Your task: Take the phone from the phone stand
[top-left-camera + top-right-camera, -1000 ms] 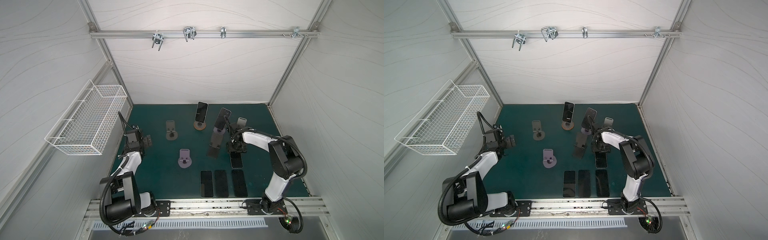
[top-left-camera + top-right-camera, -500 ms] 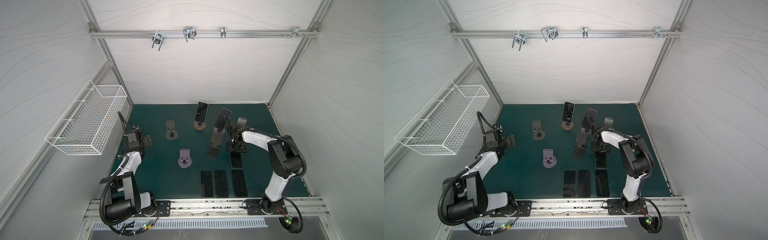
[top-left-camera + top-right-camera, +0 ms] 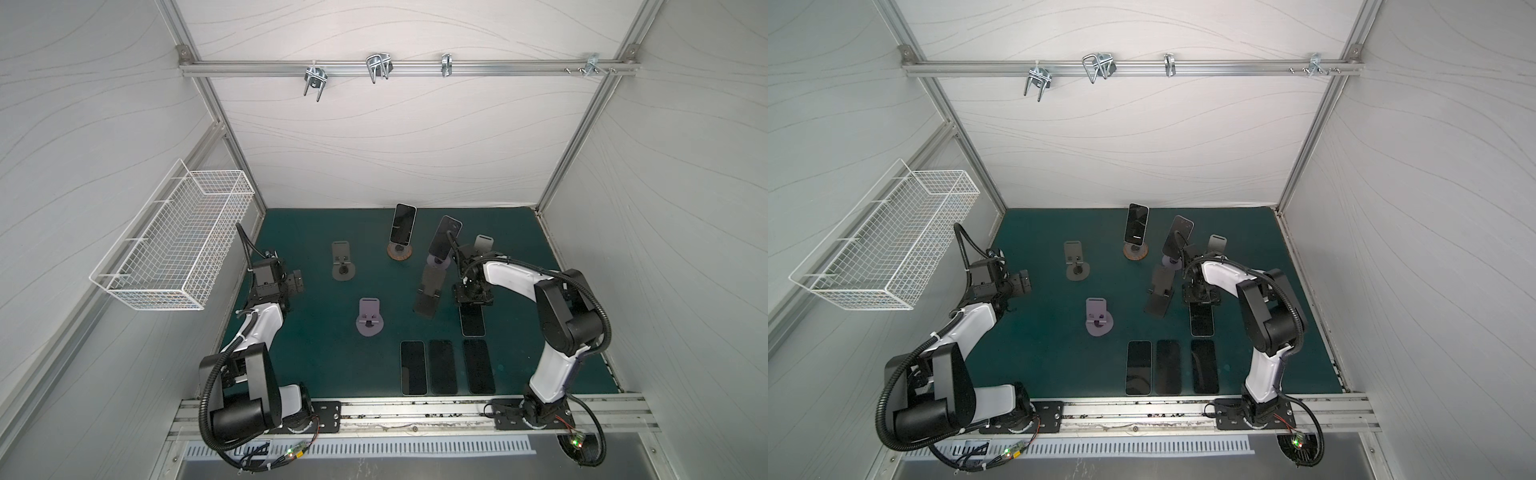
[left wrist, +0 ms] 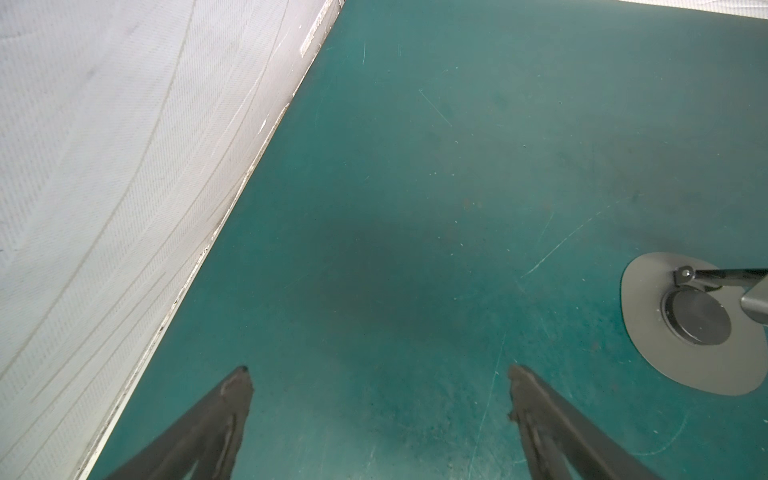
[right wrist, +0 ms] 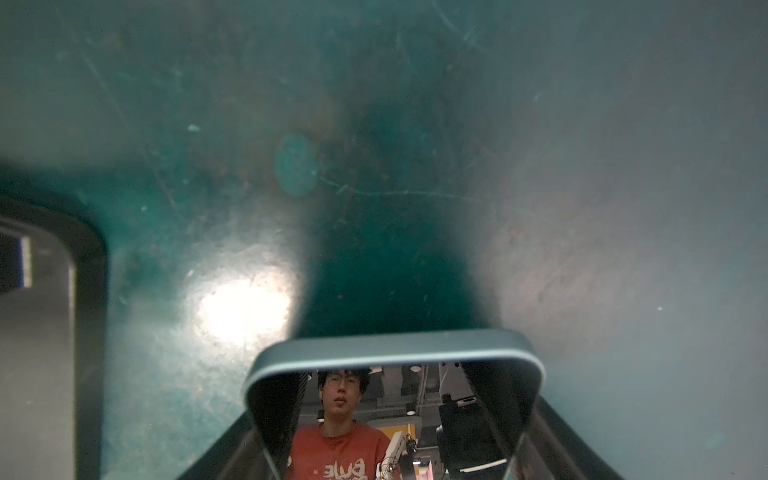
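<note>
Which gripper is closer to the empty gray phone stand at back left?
Left. The left gripper, open, is just left of the gray phone stand; the right gripper is well to its right, shut on a phone.

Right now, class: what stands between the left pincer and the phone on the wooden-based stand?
An empty grey stand, on the green mat between the open left pincer and that phone; both top views show it.

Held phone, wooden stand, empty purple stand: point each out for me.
held phone (image 5: 395, 347), right wrist view, its end edge
wooden stand (image 3: 400, 253), a top view, its round base
empty purple stand (image 3: 369, 307), a top view, its back plate
</note>
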Controlling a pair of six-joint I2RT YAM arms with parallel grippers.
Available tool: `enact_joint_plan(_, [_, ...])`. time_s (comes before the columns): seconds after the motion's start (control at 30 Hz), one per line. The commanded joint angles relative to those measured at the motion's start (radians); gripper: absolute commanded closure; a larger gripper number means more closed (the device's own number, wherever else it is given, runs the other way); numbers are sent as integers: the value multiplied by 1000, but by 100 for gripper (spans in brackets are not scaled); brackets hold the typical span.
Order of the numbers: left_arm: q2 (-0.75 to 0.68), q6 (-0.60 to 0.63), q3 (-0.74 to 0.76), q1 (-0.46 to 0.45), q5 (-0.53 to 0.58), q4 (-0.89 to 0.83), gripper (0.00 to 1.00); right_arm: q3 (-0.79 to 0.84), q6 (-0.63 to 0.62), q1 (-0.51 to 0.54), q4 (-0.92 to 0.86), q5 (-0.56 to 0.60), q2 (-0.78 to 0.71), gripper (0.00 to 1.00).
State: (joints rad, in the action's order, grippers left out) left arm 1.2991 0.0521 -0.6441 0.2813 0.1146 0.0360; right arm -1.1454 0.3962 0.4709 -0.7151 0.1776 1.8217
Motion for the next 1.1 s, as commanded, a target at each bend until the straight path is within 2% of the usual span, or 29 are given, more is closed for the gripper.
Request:
enact_joint_plan(0.0, [4,11,-32,4,-6,34,2,23,20,8,52,-7,76,32])
enact_joint_plan(1.07, [14,14,-46,5,-10,12,2,11,24,9,31,1,86,26])
